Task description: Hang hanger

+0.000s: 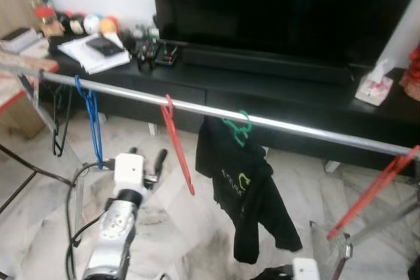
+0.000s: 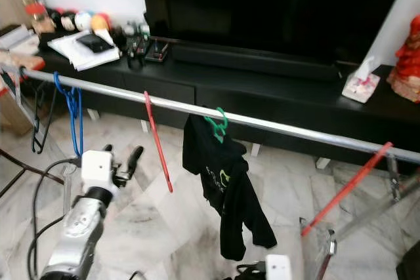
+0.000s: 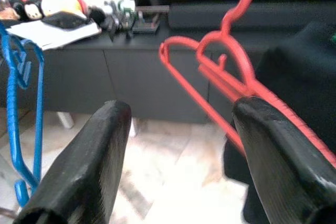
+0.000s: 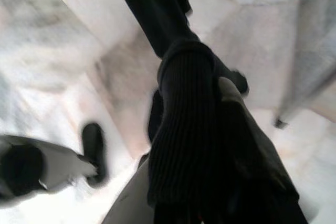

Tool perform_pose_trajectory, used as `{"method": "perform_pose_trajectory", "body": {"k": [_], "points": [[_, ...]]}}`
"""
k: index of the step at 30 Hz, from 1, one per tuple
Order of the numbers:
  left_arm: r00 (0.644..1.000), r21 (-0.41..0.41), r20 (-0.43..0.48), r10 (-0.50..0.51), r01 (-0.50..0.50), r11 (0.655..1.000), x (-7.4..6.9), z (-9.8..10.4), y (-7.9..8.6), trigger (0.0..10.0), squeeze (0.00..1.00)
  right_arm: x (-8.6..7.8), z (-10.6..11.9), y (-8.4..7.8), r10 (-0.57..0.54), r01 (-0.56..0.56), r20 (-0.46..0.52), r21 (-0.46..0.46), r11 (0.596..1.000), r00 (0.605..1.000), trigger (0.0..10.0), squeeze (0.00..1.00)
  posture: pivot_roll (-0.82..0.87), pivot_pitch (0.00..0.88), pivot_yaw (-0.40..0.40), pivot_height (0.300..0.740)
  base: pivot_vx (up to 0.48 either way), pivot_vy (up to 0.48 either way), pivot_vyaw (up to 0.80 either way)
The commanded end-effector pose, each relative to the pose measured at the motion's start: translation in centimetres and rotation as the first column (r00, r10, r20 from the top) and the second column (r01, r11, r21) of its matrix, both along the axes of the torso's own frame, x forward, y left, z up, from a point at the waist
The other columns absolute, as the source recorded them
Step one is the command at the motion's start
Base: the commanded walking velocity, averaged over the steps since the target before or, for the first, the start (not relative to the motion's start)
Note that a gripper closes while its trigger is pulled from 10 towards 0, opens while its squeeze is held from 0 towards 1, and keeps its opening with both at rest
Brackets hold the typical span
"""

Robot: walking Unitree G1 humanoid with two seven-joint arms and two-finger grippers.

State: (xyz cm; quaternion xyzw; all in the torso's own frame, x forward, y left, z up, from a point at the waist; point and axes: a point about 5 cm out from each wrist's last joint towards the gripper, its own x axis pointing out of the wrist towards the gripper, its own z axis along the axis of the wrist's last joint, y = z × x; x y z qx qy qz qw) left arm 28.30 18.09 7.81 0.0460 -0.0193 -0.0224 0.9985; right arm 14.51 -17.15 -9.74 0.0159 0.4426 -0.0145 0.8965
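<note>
My left gripper [image 3: 178,156] is spread wide and empty beside the thin red plastic hanger [image 1: 178,145] hooked on the silver metal rail [image 1: 289,126]; risk: 1 finger nudges its lower bar and unhooks it.

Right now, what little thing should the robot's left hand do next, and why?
Probably draw the left gripper back, away from the red hanger. That hanger's hook already sits over the silver rail, between the blue hanger and the black shirt, and the fingers are spread wide, holding nothing.
</note>
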Motion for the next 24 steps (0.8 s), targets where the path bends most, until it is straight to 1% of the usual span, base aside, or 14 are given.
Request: {"method": "perform_pose_trajectory", "body": {"k": [1, 4, 6, 8, 11, 13, 15, 16, 17, 19, 20, 21, 23, 24], "points": [[0.999, -0.024, 0.021, -0.028, 0.028, 0.999, 0.3, 0.6, -1.1, 10.0, 0.0, -0.5, -0.1, -1.0, -0.022, 0.022, -0.016, -0.018, 1.0, 1.0, 10.0, 0.0, -0.05, 0.029, -0.002, 0.74, 0.251, 0.0, 0.0], [0.999, -0.031, 0.01, -0.045, 0.045, 0.998, 0.3, 0.7, -1.4, 10.0, 0.0, -0.5, -0.1, -1.0, -0.023, 0.022, -0.017, -0.016, 1.0, 1.0, 10.0, 0.0, -0.05, 0.037, -0.002, 0.74, 0.0, 0.0, 0.0], [0.997, -0.04, 0.002, -0.076, 0.076, 0.996, 0.4, 0.7, -1.7, 10.0, 0.0, -0.5, -0.1, -1.0, -0.023, 0.023, -0.018, -0.014, 1.0, 1.0, 10.0, 0.0, -0.05, 0.039, -0.002, 0.74, 0.0, 0.0, 0.0], [0.993, -0.063, -0.009, -0.117, 0.116, 0.991, 0.4, 0.9, -2.2, 10.0, 0.0, -0.4, -0.1, -1.0, -0.022, 0.021, -0.019, -0.012, 1.0, 1.0, 10.0, 0.0, -0.04, 0.044, -0.002, 0.74, 0.0, 0.0, 0.0], [0.991, -0.092, -0.045, -0.127, 0.122, 0.988, 0.8, 1.1, -2.2, 10.0, 0.0, -0.4, -0.1, -0.9, -0.018, 0.018, -0.021, -0.009, 1.0, 1.0, 10.0, 0.0, -0.04, 0.048, -0.003, 0.74, 0.0, 0.0, 0.0], [0.99, -0.103, -0.078, -0.114, 0.106, 0.989, 1.3, 1.3, -2.1, 10.0, 0.0, -0.3, -0.1, -0.9, -0.017, 0.016, -0.021, -0.007, 1.0, 1.0, 10.0, 0.0, -0.04, 0.05, -0.003, 0.74, 0.0, 0.0, 0.0], [0.989, -0.12, -0.088, -0.115, 0.104, 0.987, 1.9, 1.9, -2.1, 10.0, 0.0, -0.2, -0.1, -0.9, -0.011, 0.01, -0.02, -0.007, 1.0, 1.0, 10.0, 0.0, -0.04, 0.052, -0.003, 0.74, 0.0, 0.0, 0.0], [0.986, -0.136, -0.105, -0.128, 0.114, 0.984, 2.6, 2.6, -2.5, 10.0, 0.0, -0.2, 0.0, -0.9, -0.007, 0.007, -0.021, -0.006, 1.0, 1.0, 10.0, 0.0, -0.04, 0.055, -0.004, 0.74, 0.0, 0.0, 0.0], [0.986, -0.136, -0.105, -0.128, 0.114, 0.984, 2.6, 2.6, -2.5, 10.0, 0.0, -0.2, 0.0, -0.9, -0.007, 0.007, -0.021, -0.006, 1.0, 1.0, 10.0, 0.0, -0.04, 0.055, -0.004, 0.74, 0.0, 0.0, 0.0], [0.982, -0.134, -0.127, -0.143, 0.126, 0.983, 3.3, 3.3, -2.9, 10.0, 0.0, -0.1, 0.0, -0.9, -0.005, 0.005, -0.021, -0.005, 1.0, 1.0, 10.0, 0.0, -0.04, 0.056, -0.003, 0.74, 0.0, 0.0, 0.0], [0.977, -0.129, -0.163, -0.139, 0.119, 0.984, 4.1, 3.7, -3.2, 10.0, 0.0, -0.1, 0.0, -0.9, -0.003, 0.003, -0.021, -0.003, 1.0, 1.0, 10.0, 0.0, -0.04, 0.055, -0.003, 0.74, 0.0, 0.0, 0.0], [0.974, -0.13, -0.178, -0.14, 0.117, 0.985, 4.5, 4.0, -3.4, 10.0, 0.0, -0.1, 0.0, -0.9, -0.002, 0.002, -0.02, -0.002, 1.0, 1.0, 10.0, 0.0, -0.04, 0.055, -0.002, 0.74, 0.0, 0.0, 0.0], [0.97, -0.125, -0.198, -0.14, 0.117, 0.985, 4.9, 4.3, -3.6, 10.0, 0.0, 0.0, 0.0, -0.8, -0.001, 0.001, -0.019, -0.001, 1.0, 1.0, 10.0, 0.0, -0.04, 0.055, -0.001, 0.74, 0.0, 0.0, 0.0], [0.966, -0.139, -0.215, -0.14, 0.112, 0.984, 5.2, 4.4, -3.8, 10.0, 0.0, 0.0, 0.0, -0.8, 0.0, 0.0, -0.02, -0.001, 1.0, 1.0, 10.0, 0.0, -0.04, 0.056, -0.001, 0.74, 0.0, 0.0, 0.0]]}}
